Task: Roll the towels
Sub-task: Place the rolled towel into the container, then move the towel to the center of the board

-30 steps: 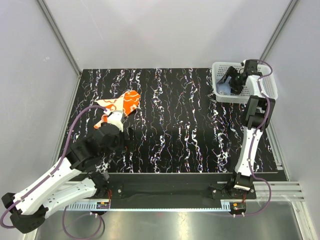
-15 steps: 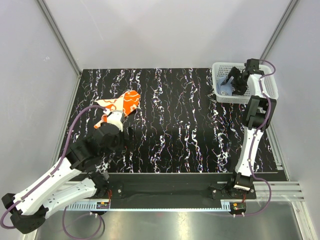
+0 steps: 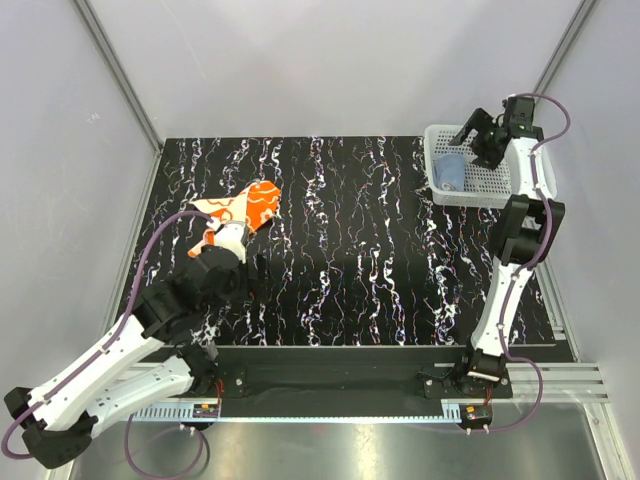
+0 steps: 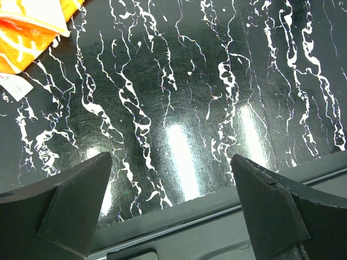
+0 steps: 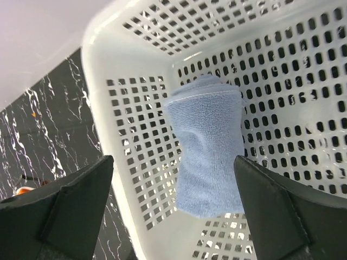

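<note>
An orange towel with white swirls lies crumpled on the black marbled table at the far left; the left wrist view catches its corner. My left gripper hovers just near of it, open, with only bare table between its fingers. The light blue towel lies rolled inside the white mesh basket at the far right. My right gripper hangs open above the basket, clear of the blue towel.
A white tag lies beside the orange towel. The table's near edge and a metal rail run just below the left fingers. White enclosure walls stand close behind and beside the basket.
My right gripper has lifted up and back out of the basket, leaving the blue towel lying inside. The left arm and orange towel have not moved.
</note>
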Motion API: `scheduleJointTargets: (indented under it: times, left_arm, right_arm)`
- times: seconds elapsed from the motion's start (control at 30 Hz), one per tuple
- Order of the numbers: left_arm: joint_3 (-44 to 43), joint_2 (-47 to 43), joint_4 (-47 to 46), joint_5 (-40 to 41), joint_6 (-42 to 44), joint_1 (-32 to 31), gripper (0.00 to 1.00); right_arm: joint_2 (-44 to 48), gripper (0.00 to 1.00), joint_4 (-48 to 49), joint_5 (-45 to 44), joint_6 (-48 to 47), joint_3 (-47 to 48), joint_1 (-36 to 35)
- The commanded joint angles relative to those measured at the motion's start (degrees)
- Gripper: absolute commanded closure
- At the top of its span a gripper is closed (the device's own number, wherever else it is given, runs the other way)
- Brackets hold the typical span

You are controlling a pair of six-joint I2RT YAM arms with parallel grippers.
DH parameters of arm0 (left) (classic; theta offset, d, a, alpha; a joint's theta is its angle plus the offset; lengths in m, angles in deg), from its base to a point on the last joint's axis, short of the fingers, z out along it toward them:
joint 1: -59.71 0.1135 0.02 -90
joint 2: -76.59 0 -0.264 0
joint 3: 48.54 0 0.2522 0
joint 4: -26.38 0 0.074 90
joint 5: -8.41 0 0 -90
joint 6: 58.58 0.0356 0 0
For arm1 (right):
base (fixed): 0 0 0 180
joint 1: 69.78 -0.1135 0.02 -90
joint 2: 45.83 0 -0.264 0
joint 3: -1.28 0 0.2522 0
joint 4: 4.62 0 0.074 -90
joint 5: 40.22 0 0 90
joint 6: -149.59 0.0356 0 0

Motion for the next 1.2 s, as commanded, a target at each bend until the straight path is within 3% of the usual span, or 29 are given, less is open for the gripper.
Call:
scheduleJointTargets:
  times: [0.0,0.17,0.33,0.57,0.73,0.87,1.17]
  left_arm:
    - [-0.11,-0.65,-2.55,-0.4,1.16,0.45,0.01]
    - [-0.03,-0.83,-2.55,-0.14,1.07,0.89,0.01]
    - [-0.02,-0.65,-2.29,0.39,0.81,1.15,0.01]
    - [-1.25,7.23,-4.39,-0.04,-0.51,6.68,0.01]
    - [-2.22,14.45,-10.54,-4.0,-8.85,15.64,0.01]
    - [-2.4,20.17,-13.17,-0.93,-14.3,21.44,0.01]
    - [-2.05,33.53,-25.56,4.69,-21.33,26.2,0.09]
  right_arm:
    - [6.2,0.0,-0.61,-4.01,0.34,-0.34,-0.41]
    - [12.18,0.0,1.67,-5.6,0.17,-6.73,-2.51]
    - [21.05,0.0,4.13,-6.05,-0.72,-14.21,-8.92]
    - [36.0,0.0,16.16,-2.18,6.56,-39.41,-25.79]
    - [44.43,0.0,23.28,-0.33,14.57,-56.63,-36.43]
    - [52.26,0.0,27.07,-0.16,19.06,-68.53,-39.34]
    - [68.61,0.0,16.27,-3.4,15.2,-76.63,-39.78]
